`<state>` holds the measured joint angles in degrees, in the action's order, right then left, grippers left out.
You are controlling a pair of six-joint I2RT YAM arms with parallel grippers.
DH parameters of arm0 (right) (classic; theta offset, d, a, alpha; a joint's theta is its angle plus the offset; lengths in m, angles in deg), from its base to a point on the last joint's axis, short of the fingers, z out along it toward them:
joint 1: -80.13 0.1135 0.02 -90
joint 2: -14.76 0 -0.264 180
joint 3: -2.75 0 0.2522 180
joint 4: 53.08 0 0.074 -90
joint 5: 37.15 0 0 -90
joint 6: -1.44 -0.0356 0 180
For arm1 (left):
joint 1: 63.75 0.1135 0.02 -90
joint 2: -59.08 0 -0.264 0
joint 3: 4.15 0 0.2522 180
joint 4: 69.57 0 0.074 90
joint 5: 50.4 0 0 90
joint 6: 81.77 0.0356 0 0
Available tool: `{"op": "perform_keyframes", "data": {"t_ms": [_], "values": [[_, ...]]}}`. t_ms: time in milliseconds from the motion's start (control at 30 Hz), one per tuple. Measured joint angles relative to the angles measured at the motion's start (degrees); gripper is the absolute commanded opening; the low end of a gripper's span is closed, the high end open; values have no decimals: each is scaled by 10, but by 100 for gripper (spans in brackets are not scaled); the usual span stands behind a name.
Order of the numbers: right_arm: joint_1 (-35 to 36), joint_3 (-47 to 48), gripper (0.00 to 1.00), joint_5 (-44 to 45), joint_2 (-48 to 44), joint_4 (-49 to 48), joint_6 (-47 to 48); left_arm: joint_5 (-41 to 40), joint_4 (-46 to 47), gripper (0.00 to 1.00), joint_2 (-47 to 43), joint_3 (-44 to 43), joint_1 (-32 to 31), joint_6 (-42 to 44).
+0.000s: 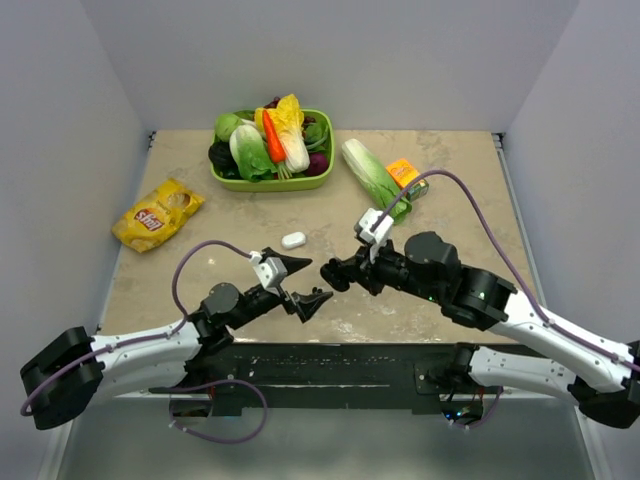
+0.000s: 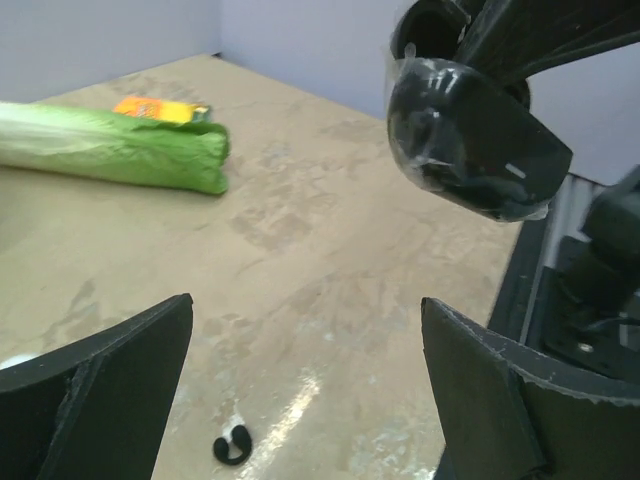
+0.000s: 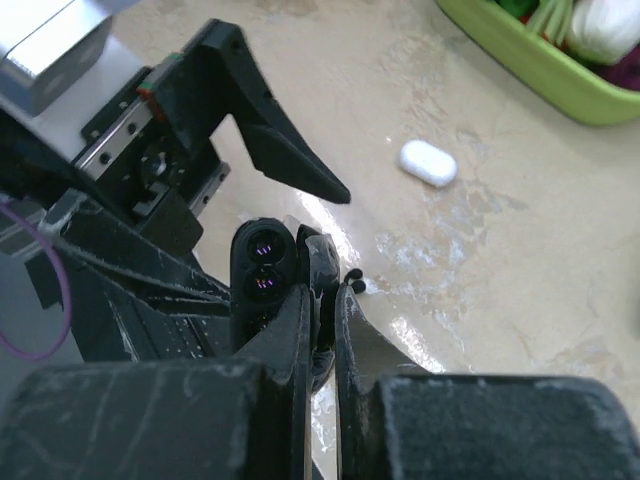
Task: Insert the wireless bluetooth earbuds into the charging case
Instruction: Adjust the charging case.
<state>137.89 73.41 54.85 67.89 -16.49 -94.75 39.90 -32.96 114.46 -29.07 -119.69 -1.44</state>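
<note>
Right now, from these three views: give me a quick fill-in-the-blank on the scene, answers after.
1. The right tool is shut on the ___ rounded plastic charging case.
2. The left tool has its jaws ___.
3. The tiny black earbud lies on the beige table, held by ___ tool.
4. The white oval plastic case lies near the ___ plastic tray of vegetables.
Missing: black; open; neither; green.
</note>
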Motion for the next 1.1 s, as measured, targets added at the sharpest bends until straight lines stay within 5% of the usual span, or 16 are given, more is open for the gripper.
{"op": "perform_keyframes", "data": {"t_ms": [433, 733, 1100], "values": [[65, 7, 0, 17, -26, 47, 113, 321, -2, 95, 36, -52, 15, -74], [90, 7, 0, 0, -22, 63, 122, 356, 31, 73, 32, -56, 36, -98], [99, 6, 0, 0, -13, 63, 122, 357, 57, 68, 49, -62, 39, -118]]}}
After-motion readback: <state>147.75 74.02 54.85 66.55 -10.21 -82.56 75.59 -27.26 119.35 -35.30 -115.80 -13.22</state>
